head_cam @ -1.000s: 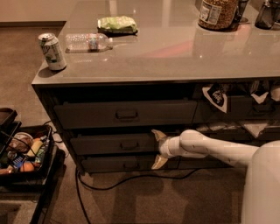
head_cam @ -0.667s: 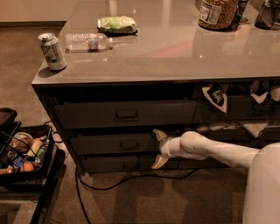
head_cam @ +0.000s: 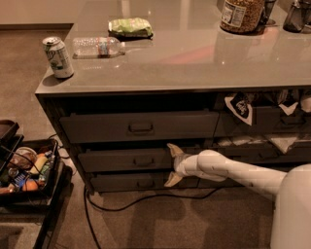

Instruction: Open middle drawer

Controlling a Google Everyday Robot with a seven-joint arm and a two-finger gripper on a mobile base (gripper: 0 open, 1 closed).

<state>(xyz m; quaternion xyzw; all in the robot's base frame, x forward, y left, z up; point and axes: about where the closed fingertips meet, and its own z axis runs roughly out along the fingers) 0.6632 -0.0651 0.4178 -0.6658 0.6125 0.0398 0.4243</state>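
The middle drawer (head_cam: 121,159) is a wide dark grey front with a small loop handle (head_cam: 144,162) at its centre, under the taller top drawer (head_cam: 141,127) and above the slim bottom drawer (head_cam: 138,183). It is shut, flush with the cabinet. My gripper (head_cam: 170,166) is at the drawer's right end, to the right of the handle. Its two pale fingers are spread apart, one at the drawer's top edge and one (head_cam: 171,181) down by the bottom drawer. It holds nothing. My white arm (head_cam: 233,170) reaches in from the right.
On the counter (head_cam: 194,53) are a soda can (head_cam: 58,57), a lying water bottle (head_cam: 97,46), a green bag (head_cam: 130,26) and a jar (head_cam: 241,14). A bin of items (head_cam: 26,170) stands on the floor at left. A black cable (head_cam: 146,199) runs along the floor below the drawers.
The gripper and arm have hardly moved. The drawers look the same.
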